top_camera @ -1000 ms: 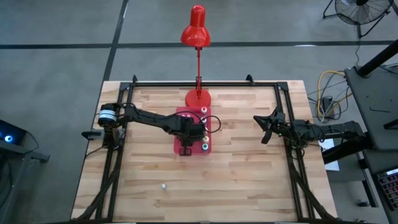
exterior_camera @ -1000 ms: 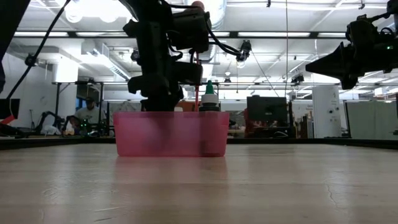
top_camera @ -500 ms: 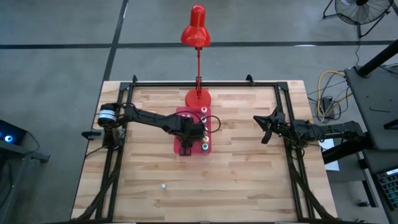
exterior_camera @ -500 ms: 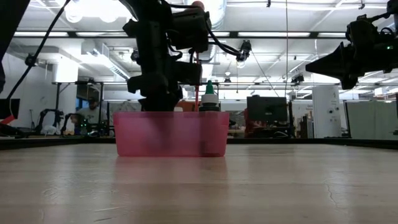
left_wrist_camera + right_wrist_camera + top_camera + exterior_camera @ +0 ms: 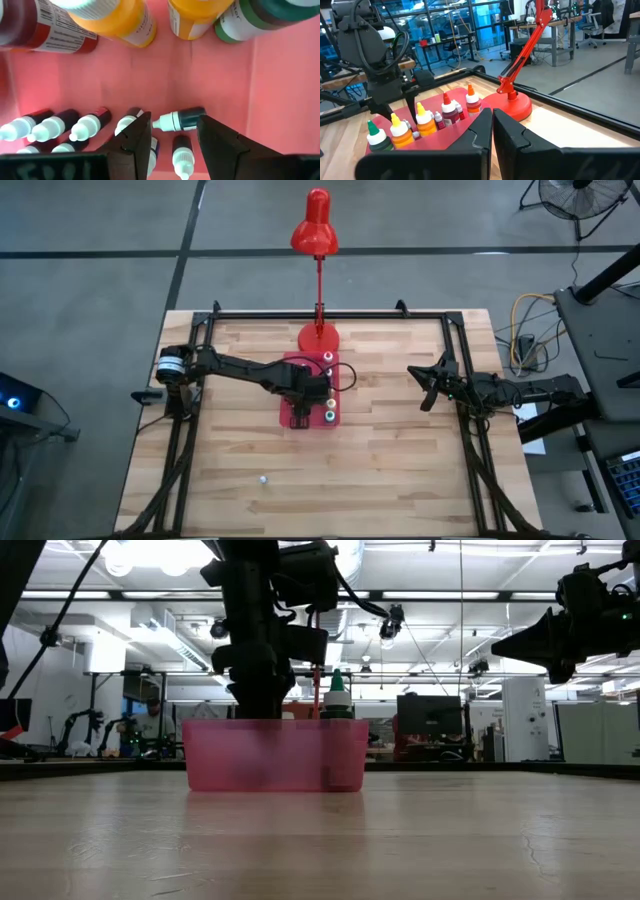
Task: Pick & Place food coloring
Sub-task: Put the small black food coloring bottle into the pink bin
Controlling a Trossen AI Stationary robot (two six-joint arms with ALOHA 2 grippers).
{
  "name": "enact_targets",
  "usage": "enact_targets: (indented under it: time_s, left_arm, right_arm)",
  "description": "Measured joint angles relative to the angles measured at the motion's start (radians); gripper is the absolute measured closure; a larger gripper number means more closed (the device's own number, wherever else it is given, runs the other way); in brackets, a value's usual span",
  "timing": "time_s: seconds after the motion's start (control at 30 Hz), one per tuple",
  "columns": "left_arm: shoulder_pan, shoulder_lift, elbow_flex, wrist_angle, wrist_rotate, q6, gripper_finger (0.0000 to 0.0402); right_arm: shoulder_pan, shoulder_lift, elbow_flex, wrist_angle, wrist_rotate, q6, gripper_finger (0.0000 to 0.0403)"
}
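Note:
The red tray [image 5: 290, 420] sits mid-table and holds the food coloring. Five bigger bottles [image 5: 331, 390] stand in a row along its right side, the teal-capped one [image 5: 337, 695] nearest. Small white-capped bottles [image 5: 50, 127] lie on the tray floor [image 5: 170, 75]. My left gripper [image 5: 174, 135] is open, pointing down into the tray. Its fingers stand on either side of a small dark bottle [image 5: 180, 119] that lies crosswise on the others. My right gripper [image 5: 425, 385] is shut and hovers over the table's right side. My left gripper comes from above with one finger [image 5: 137, 137] by the small dark bottle's white cap [image 5: 162, 121] and the other [image 5: 215, 137] by its dark end. Whether either finger touches it, I cannot tell.
The red desk lamp's base [image 5: 318, 335] stands just beyond the tray's far edge, and its stem rises behind the tray. A tiny white object [image 5: 263, 478] lies on the wood near the near edge. Black frame rails [image 5: 190, 430] run along the table's sides.
My left gripper has risen slightly and opened wider over the tray.

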Motion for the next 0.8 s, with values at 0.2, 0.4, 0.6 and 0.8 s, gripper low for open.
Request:
enact_targets:
  time_s: [0.2,0.4,0.6,0.8]
  left_arm:
    - [-0.015,0.000,0.016,-0.041,0.000,-0.027,0.0271]
    - [-0.057,-0.037,0.102,-0.182,0.000,-0.140,0.0271]
    - [-0.142,-0.091,0.223,-0.282,-0.011,-0.373,0.0271]
    - [-0.264,-0.095,0.289,-0.453,-0.009,-0.885,0.0273]
  right_arm:
    - [-0.001,0.000,0.000,0.000,0.000,0.000,0.0394]
    - [-0.001,0.000,0.000,0.000,0.000,0.000,0.0394]
    - [-0.001,0.000,0.000,0.000,0.000,0.000,0.0394]
    - [0.000,0.001,0.000,0.000,0.000,0.000,0.0394]
